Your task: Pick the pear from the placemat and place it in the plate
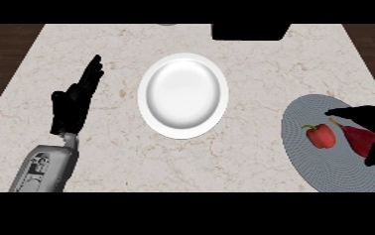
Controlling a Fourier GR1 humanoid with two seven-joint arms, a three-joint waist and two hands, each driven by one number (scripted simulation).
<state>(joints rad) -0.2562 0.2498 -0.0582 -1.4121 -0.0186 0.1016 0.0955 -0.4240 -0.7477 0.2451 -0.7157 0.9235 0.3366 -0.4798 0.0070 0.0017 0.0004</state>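
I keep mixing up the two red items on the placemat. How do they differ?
The bell pepper is squat, bright red and has a green stem; the pear is longer, darker red, with a brownish stem. The pepper lies clear; the right hand is over the pear. Both rest on the grey placemat.

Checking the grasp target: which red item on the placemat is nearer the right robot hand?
The dark red pear, under the right robot hand; the red pepper sits further left.

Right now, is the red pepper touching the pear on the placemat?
Apart. The head view shows a strip of grey placemat between the red pepper and the pear.
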